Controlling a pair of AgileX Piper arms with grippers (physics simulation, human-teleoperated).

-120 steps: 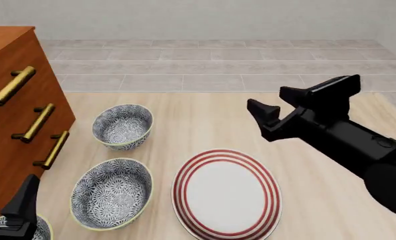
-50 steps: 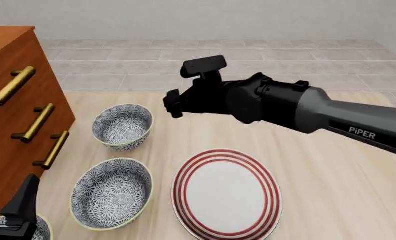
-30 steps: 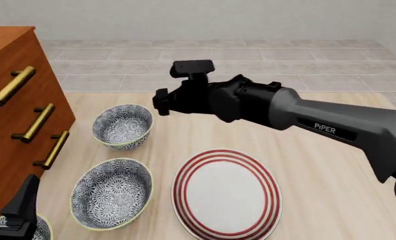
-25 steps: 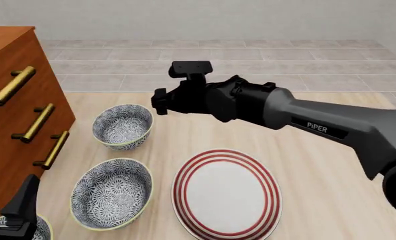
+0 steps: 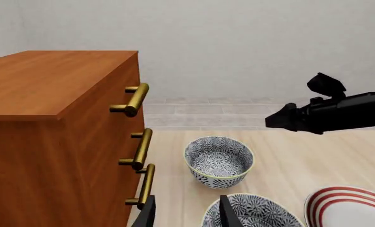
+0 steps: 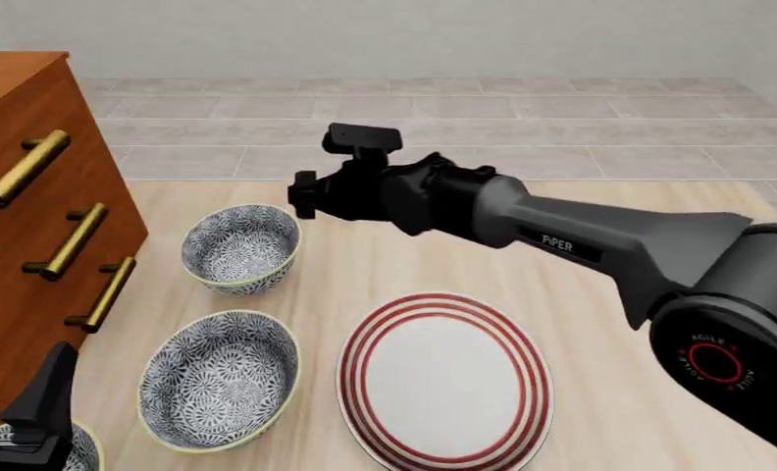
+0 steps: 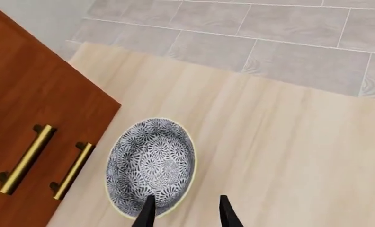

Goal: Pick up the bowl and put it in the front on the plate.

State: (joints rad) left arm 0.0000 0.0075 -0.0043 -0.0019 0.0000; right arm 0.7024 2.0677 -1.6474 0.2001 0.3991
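Front view: my right fingers [image 6: 302, 193] hover slightly parted, empty, just above the far bowl [image 6: 240, 249].

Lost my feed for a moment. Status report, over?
Right gripper open, empty, above far bowl. Left gripper open, idle. Plate bare. Nothing blocking.
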